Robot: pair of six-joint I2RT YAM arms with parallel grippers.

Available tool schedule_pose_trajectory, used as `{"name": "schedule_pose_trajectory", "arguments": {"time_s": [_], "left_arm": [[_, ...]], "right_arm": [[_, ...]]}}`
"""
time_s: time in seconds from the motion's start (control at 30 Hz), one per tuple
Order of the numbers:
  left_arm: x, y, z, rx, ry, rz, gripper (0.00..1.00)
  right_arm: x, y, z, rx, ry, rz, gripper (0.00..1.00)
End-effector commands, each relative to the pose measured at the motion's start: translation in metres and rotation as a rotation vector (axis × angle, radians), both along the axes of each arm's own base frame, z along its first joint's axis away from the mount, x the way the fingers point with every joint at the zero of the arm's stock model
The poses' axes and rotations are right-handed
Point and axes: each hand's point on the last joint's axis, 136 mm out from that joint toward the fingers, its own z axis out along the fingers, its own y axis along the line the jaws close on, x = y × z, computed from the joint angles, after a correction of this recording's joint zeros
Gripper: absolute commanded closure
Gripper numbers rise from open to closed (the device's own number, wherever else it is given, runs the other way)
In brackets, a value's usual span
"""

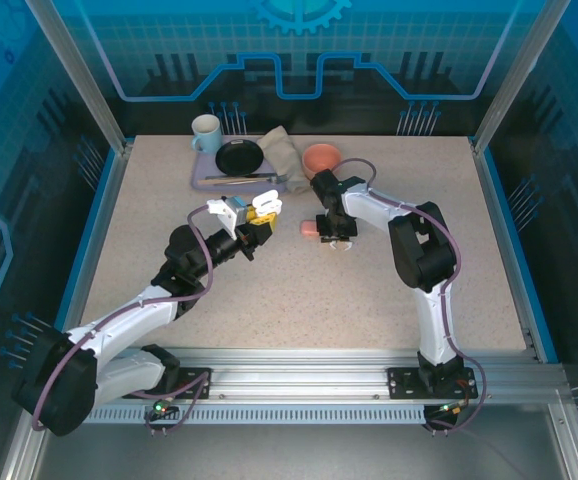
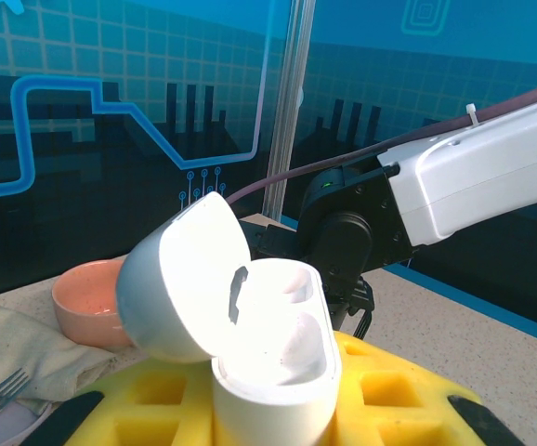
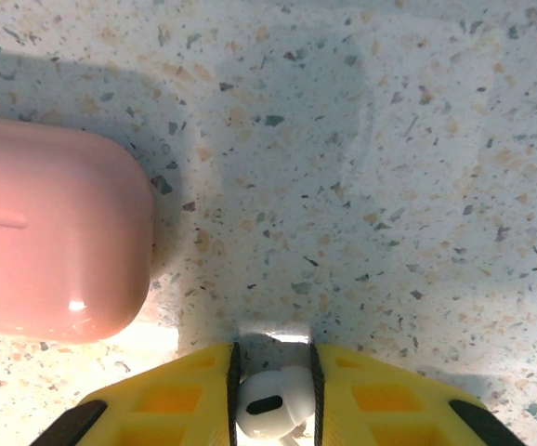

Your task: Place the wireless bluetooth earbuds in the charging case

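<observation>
White plastic marks the target from above: the white charging case (image 1: 266, 201), lid up, is clamped in the left gripper (image 1: 262, 213) above the table (image 1: 269, 300). The right gripper (image 1: 335, 240) is down at the tabletop just beside a pink case (image 1: 309, 229). From the left wrist, the case sits upright between the yellow fingers (image 2: 389, 400) with its lid (image 2: 185, 279) swung back and the wells exposed. Those wells look narrow, so an earbud arriving tilted would likely catch on the rim or push the case askew in its grip. From the right wrist, the pads press on both sides of a white earbud (image 3: 268, 404), low by the table, with the pink case close alongside. The hold seems to be on a rounded, smooth part, so the bud could squirt out or twist when lifted. Which way its stem points is hard to read, so it may be inserted the wrong way round.
</observation>
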Motion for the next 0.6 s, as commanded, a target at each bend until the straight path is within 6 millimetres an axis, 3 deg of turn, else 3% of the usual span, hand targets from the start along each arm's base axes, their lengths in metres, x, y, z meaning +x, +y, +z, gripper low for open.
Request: {"name": "schedule_pose_trajectory", "arguments": {"time_s": [0.0, 0.3, 0.57], "left_arm": [[-0.007, -0.003, 0.019, -0.011, -0.057, -0.027, 1.0], [-0.006, -0.004, 0.021, -0.009, -0.055, -0.027, 1.0], [-0.005, -0.003, 0.023, -0.004, -0.06, -0.022, 1.0]], "right_arm": [[-0.012, -0.009, -0.009, 0.005, 0.054, -0.025, 0.75], [-0.012, -0.007, -0.003, 0.057, 0.043, -0.065, 0.75], [-0.013, -0.001, 0.017, 0.143, -0.009, -0.11, 0.75]]}}
